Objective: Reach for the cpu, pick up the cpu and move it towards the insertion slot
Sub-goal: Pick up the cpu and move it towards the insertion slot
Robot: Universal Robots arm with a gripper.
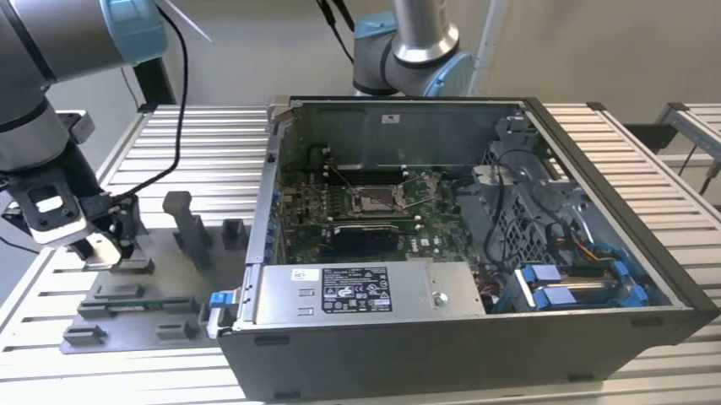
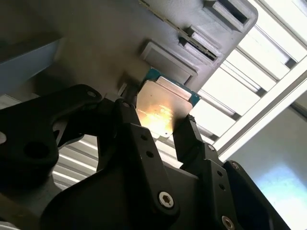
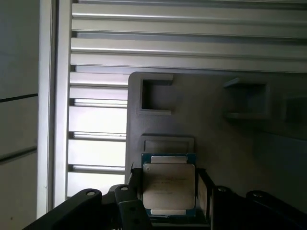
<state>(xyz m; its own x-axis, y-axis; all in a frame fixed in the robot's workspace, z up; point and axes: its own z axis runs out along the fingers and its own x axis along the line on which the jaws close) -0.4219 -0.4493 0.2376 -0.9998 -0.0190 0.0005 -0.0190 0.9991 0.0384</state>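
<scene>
Second wrist view: hand clamps cpu, fingers hiding its corners.

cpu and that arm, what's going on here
The arm's gripper sits low over the grey fixture plate, at the exterior view's left of the open computer case. In both wrist views its fingers are closed on opposite edges of the cpu, right at a recess in the plate. The insertion slot is inside the case, on the green board, and the cpu has not yet been carried to it.
</scene>
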